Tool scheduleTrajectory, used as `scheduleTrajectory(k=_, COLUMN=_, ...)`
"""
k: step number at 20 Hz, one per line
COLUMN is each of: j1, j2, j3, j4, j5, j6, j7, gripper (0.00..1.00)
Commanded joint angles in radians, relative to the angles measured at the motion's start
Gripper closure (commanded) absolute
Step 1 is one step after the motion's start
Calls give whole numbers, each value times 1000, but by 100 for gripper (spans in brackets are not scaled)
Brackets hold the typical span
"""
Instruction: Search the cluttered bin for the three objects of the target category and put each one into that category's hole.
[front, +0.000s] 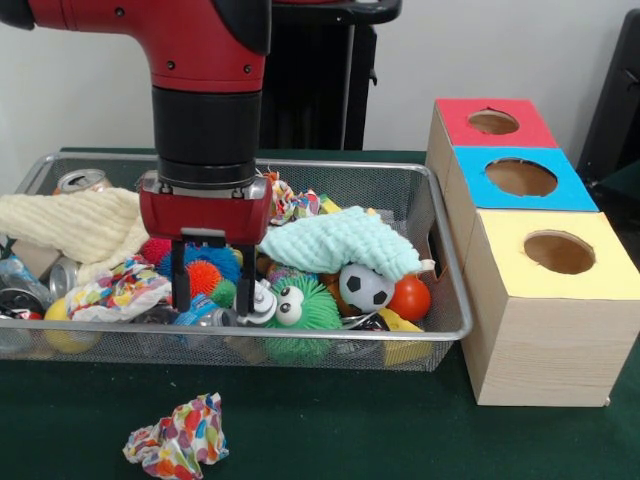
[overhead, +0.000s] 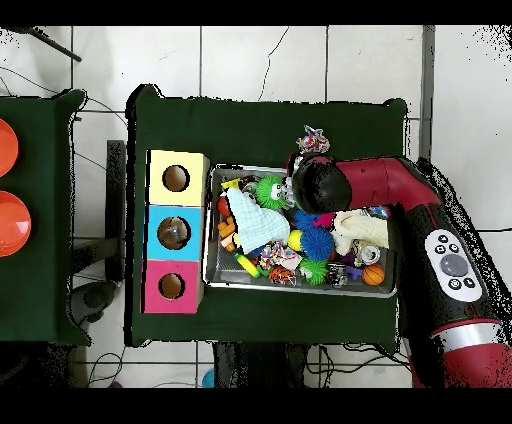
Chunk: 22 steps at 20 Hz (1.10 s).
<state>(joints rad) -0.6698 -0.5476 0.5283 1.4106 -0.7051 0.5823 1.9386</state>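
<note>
My gripper (front: 212, 298) is lowered into the wire bin (front: 345, 168), open, its two black fingers (front: 180, 278) standing apart among the toys. Between them lie an orange spiky ball (front: 203, 274) and a blue spiky ball (front: 222, 262). Right of the fingers sit a green fuzzy ball with eyes (front: 300, 305), a small football (front: 365, 287) and an orange ball (front: 410, 297). Beside the bin stand three boxes with holes: red (front: 492, 121), blue (front: 521, 177), yellow (front: 559, 252). From overhead the arm's end (overhead: 318, 185) hides the gripper over the bin (overhead: 300, 285).
A mint cloth (front: 340, 240) and a cream cloth (front: 75, 222) drape over the clutter. Cans (front: 82, 181) and crumpled patterned paper (front: 118, 290) lie at the bin's left. Another crumpled paper ball (front: 178, 440) rests on the green table outside the bin.
</note>
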Motion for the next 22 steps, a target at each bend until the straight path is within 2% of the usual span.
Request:
scheduleTrajectory(k=1, j1=-9, j2=55, j3=-29, j4=67, j5=-52, j6=-46, j7=-76, gripper=0)
scheduleTrajectory(k=22, j1=-54, j2=67, j3=11, j4=84, j5=-43, j6=-68, j7=-129, gripper=0)
